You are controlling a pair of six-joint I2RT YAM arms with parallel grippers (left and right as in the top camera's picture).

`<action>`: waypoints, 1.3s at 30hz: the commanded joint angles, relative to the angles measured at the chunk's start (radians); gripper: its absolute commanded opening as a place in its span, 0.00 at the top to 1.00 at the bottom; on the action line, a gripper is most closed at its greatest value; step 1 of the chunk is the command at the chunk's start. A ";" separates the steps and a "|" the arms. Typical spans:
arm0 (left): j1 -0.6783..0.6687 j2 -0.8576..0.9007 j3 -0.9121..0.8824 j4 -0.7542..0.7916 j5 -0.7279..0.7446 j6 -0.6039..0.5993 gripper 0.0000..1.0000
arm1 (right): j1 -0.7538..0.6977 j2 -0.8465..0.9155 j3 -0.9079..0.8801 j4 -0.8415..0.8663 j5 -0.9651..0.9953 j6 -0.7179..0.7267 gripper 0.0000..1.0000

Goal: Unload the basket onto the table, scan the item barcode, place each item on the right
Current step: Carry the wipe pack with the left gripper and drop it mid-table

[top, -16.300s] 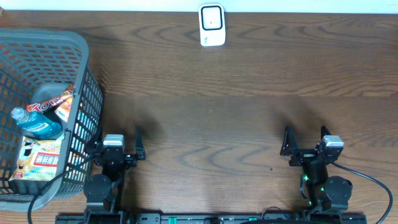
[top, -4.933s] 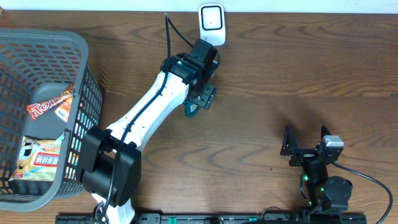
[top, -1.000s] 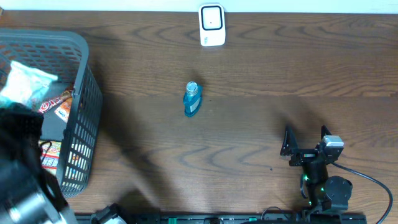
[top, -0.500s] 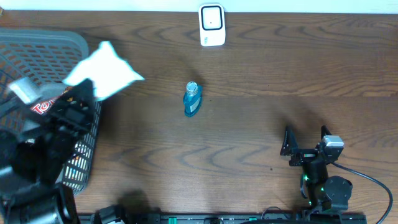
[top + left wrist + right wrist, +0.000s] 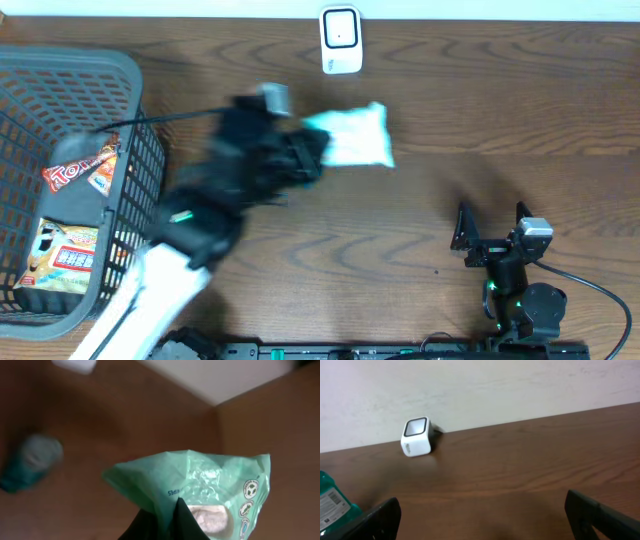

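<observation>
The left gripper (image 5: pixel 172 517) is pinching the pale green plastic pouch (image 5: pixel 200 485) by its edge, holding it ahead, short of the small white box scanner (image 5: pixel 340 40), probably to present its barcode; the right gripper (image 5: pixel 492 228) is resting spread wide

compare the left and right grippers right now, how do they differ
The left gripper is shut, pinching a pale green packet; the right gripper stands wide open with nothing between its fingers. The left gripper is reached out over the middle of the table, not far from the white scanner; the right gripper sits back at the near edge. Both have black fingers.
</observation>
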 commanded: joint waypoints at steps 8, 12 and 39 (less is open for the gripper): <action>-0.215 0.475 -0.010 0.071 -0.476 -0.407 0.93 | 0.003 -0.005 -0.002 -0.003 0.004 0.007 0.01; -0.215 0.610 -0.010 0.127 -0.425 -0.411 0.92 | 0.003 -0.005 -0.002 -0.003 0.004 0.007 0.01; -0.274 0.228 0.047 0.082 -0.440 -0.040 0.27 | 0.003 -0.005 -0.002 -0.003 0.004 0.007 0.01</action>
